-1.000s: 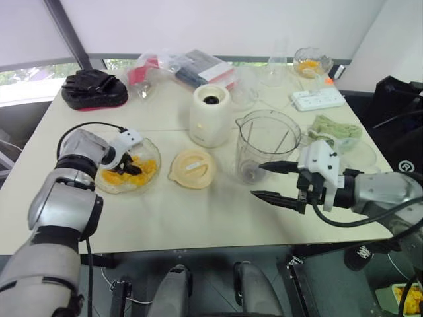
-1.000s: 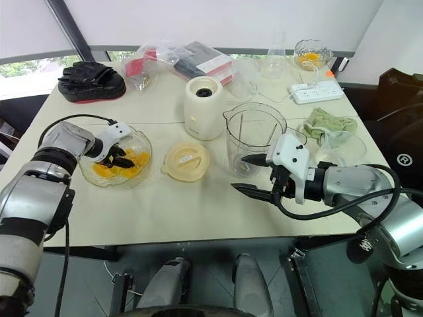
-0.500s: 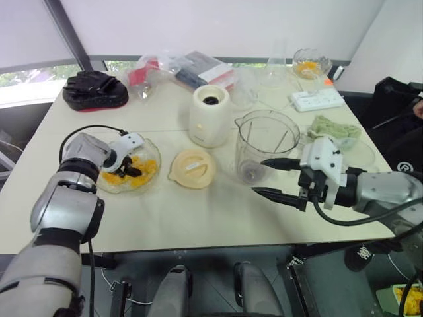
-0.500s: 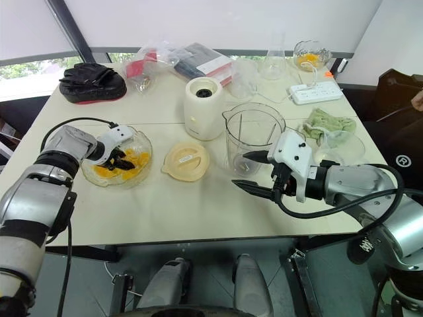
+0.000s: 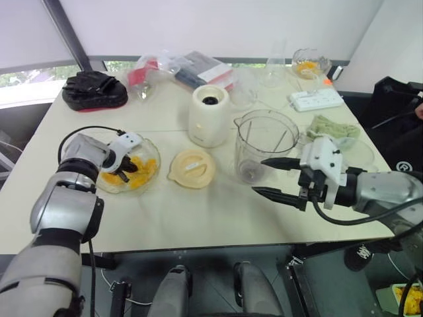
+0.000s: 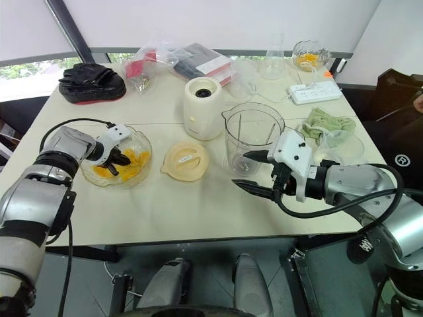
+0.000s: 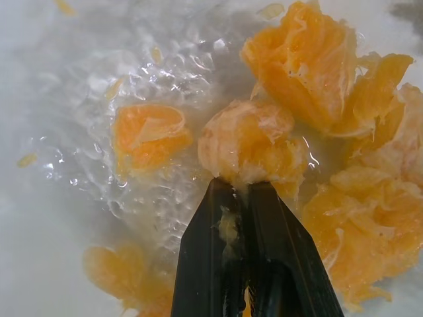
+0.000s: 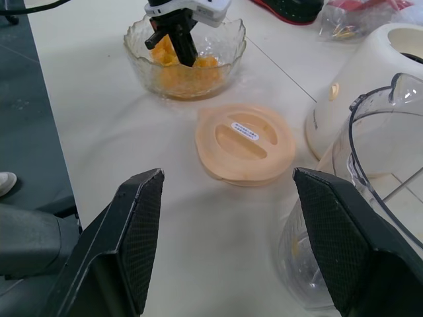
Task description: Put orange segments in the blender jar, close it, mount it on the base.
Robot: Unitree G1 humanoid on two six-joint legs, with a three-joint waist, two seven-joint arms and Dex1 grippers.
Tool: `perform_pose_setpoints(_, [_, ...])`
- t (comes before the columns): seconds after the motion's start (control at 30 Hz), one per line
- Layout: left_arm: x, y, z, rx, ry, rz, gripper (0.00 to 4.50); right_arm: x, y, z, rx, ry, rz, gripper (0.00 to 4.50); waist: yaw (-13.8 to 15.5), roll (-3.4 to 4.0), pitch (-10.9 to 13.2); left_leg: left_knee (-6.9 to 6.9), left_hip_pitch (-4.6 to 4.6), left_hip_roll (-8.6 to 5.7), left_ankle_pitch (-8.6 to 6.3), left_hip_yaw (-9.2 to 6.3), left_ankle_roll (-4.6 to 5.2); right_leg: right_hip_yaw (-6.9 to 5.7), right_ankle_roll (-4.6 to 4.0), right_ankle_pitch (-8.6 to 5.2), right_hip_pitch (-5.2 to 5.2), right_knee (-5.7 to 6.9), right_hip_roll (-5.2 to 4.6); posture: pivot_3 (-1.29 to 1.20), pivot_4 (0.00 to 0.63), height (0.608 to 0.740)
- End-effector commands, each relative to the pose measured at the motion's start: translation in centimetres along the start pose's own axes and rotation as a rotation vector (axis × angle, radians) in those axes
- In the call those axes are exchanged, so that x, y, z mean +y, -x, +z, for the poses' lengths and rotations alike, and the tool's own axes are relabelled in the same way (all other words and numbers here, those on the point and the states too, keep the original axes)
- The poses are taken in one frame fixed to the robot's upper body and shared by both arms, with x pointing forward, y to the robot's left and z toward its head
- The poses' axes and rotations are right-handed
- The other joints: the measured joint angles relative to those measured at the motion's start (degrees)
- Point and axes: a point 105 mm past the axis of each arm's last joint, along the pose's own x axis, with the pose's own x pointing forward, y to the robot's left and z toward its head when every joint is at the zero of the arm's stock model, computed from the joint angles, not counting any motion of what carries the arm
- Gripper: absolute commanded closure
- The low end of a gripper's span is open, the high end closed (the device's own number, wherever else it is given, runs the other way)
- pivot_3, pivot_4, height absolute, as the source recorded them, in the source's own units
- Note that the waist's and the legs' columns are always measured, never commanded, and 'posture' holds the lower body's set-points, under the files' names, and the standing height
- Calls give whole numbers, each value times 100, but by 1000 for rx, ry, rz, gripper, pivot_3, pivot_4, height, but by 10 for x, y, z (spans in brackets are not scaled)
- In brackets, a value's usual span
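The right end effector (image 5: 269, 177) hovers nearest, above the surface (image 5: 198, 218), its two black fingers spread wide and holding nothing — just in front of the blender jar (image 5: 266, 144), which stands upright. The pale orange lid (image 5: 192, 168) lies flat to the jar's left. Further left, the left end effector (image 6: 117, 159) dips into the scalloped glass bowl (image 6: 139, 173) — its fingers are shut on nothing, their tips just against one of the orange segments (image 7: 252, 144). Behind the lid stands the base (image 5: 210, 115).
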Motion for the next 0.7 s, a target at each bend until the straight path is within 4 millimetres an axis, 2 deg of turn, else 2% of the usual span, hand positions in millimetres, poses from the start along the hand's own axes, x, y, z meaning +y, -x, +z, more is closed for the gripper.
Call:
perform_pose_setpoints(0.03, [17,25,13,-153,123,27,4417,0,0,6,-18,36,-2,1217,-4,-1,1,0,-1,0,0,0,0,0,0,0,-1,0,0,0,150,740])
perform_pose_setpoints(0.13, [22,42,23,-283,221,-7,4417,1,-2,5,-20,36,1,1217,-8,-2,1,0,-4,0,0,-1,0,0,0,0,-5,0,0,0,150,740])
perform_pose_setpoints(0.3, [19,66,23,-422,335,-58,4417,0,-5,4,-25,34,9,1217,-16,-1,1,-2,-5,0,0,-2,0,1,0,0,-5,1,-2,0,150,740])
perform_pose_setpoints(0.5, [-10,99,32,-639,397,-60,4417,-3,-6,1,-19,38,23,1217,-11,-1,2,-5,-5,2,0,-8,-1,1,-2,0,-10,6,-1,0,150,740])
perform_pose_setpoints(0.7, [-34,139,66,-923,362,-88,4417,-8,-7,-1,-15,50,22,1217,33,-3,1,6,-5,0,2,-8,-4,1,-2,0,-3,1,-2,0,150,740])
